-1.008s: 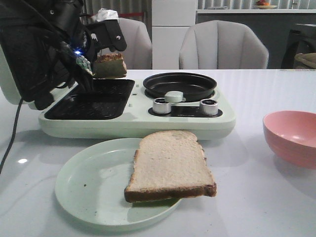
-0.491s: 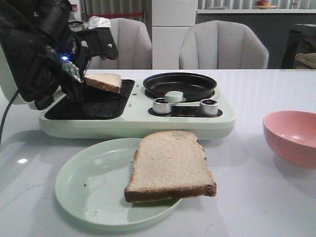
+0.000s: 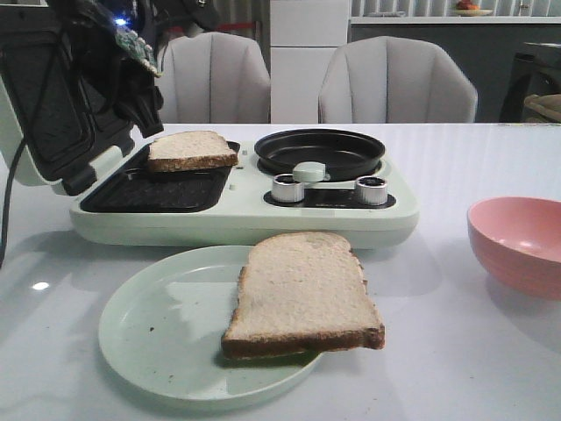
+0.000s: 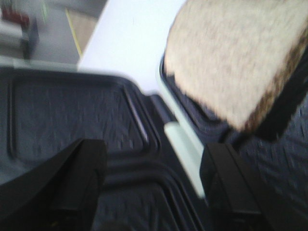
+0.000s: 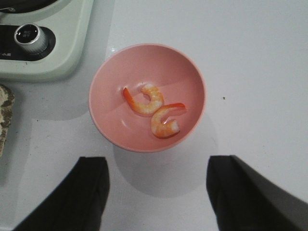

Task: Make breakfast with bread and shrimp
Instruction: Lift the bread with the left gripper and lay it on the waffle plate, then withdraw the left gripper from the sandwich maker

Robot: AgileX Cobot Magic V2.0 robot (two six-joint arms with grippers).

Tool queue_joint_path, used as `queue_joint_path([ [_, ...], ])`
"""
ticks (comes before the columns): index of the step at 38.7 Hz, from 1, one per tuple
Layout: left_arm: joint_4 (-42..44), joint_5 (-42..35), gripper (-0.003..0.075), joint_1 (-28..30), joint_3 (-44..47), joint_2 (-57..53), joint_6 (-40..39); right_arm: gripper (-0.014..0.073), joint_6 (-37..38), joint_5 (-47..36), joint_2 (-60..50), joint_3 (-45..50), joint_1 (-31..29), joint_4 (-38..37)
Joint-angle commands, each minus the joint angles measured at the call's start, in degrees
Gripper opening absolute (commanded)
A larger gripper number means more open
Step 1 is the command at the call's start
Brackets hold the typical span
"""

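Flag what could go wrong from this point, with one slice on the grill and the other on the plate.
1. The grill slice sits toward the back corner of the grill plate, over its rim in the left wrist view, so a closing lid might pinch it unevenly.
2. The plate slice overhangs the plate; a careless grasp could tip it onto the table.
3. The shrimp touch in the pink bowl, so both may lift together.

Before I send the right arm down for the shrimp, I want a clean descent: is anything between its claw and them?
Nothing visible. The right claw is open above the pink bowl, and both shrimp lie uncovered inside it.
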Motion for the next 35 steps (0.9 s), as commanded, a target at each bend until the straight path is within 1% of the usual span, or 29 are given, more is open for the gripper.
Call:
queue_joint_path([
  [1, -6.3, 4.9, 0.0477, -0.5, -1.4, -5.9, 0.4, 0.0542, -0.4, -4.0, -0.3, -1.9, -0.1, -0.4],
  [4, -11.8, 6.1, 0.0477, -0.6, -1.4, -8.8, 1.3, 0.0542, -0.4, -4.0, -0.3, -1.9, -0.1, -0.4],
  [7, -20.4, 7.1, 0.0477, -0.6, -1.4, -12.8, 4.1, 0.0542, -0.4, -4.0, -0.3, -1.9, -0.1, -0.4],
  [11, -30.8, 8.3, 0.0477, -0.6, -1.4, -18.4, 9.7, 0.0542, -0.4, -4.0, -0.3, -1.9, -0.1, -0.4],
  [17, -43.8, 8.3, 0.0477, -0.6, 0.1, -26.9, 16.5, 0.0542, -0.4, -4.0, -0.3, -1.9, -0.1, -0.4],
  [19, -46.2, 8.3, 0.0477, -0.6, 1.3, -29.7, 17.5, 0.0542, -0.4, -4.0, -0.3, -1.9, -0.1, -0.4],
  [24, -48.9, 8.3, 0.0477, -0.6, 6.2, -36.9, 18.6, 0.0542, -0.4, -4.0, -0.3, -1.9, -0.1, -0.4],
  [35, -50.6, 8.2, 0.0477, -0.6, 19.3, -51.9, 18.6, 0.0542, -0.4, -4.0, -0.3, -1.9, -0.1, 0.4],
])
